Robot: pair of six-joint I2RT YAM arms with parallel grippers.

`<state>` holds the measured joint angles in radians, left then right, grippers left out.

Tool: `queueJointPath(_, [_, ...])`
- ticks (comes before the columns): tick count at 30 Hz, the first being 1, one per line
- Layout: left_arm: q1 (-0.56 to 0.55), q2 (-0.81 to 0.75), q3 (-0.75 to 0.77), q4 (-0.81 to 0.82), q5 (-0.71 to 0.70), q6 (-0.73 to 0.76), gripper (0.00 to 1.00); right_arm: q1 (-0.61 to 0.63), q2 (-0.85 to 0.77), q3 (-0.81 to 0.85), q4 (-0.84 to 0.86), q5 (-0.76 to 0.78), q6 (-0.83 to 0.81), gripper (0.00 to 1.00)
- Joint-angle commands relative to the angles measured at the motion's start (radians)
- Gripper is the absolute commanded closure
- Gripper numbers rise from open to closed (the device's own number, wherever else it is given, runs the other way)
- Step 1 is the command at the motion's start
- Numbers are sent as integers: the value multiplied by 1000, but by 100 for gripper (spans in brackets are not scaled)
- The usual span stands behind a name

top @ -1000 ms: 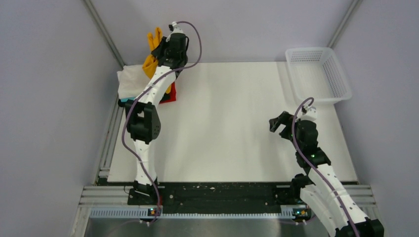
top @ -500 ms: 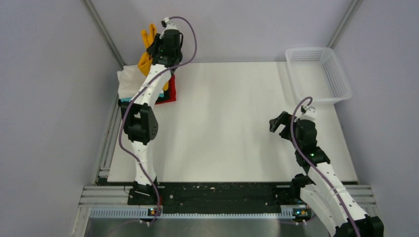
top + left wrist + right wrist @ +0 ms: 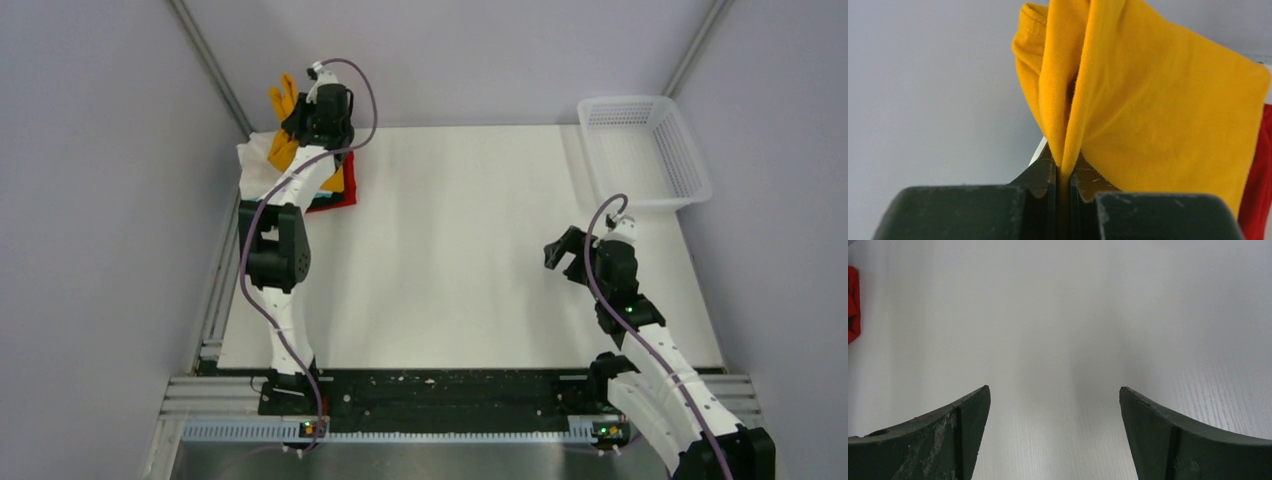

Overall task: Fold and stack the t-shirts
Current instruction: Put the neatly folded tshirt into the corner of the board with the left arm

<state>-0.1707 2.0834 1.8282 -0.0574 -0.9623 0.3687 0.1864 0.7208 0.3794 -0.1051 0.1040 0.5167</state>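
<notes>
Left jaws pinch the orange-yellow shirt [image 3: 1158,100] by the folded stack [image 3: 343,197], right jaws wide and empty; the thin fold could slip.

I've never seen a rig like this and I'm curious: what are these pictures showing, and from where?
Two robot arms are bolted to the near edge of a table. One picture looks down from above and behind them. The other two come from a camera on each wrist, so the dark shapes at the bottom are that arm's jaws. The left arm reaches to the far left corner, jaws shut on a yellow t-shirt held up near a pile of folded shirts. The right arm hovers over bare table, jaws wide open, holding nothing. A white basket sits at the far right corner.
</notes>
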Motion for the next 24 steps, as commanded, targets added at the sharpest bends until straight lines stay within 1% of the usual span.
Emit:
queueJointPath(1, [13, -66, -92, 209, -55, -37, 100, -7, 17, 28, 19, 3, 0, 3])
queueJointPath(4, [32, -55, -151, 259, -41, -72, 100, -5, 31, 30, 18, 1, 2, 3])
queueJointPath(8, [59, -26, -197, 348, -21, -47, 100, -6, 52, 34, 21, -1, 3, 3])
queueJointPath(14, [114, 30, -168, 363, 12, -30, 100, -7, 65, 38, 26, 8, 3, 4])
queueJointPath(18, [128, 38, -166, 390, 42, 8, 100, -6, 74, 40, 23, 17, 3, 4])
queueJointPath(21, [137, 50, -162, 433, 24, 30, 100, -6, 78, 42, 22, 19, 4, 4])
queueJointPath(24, [142, 58, -148, 431, 39, 34, 100, -6, 84, 42, 21, 21, 4, 4])
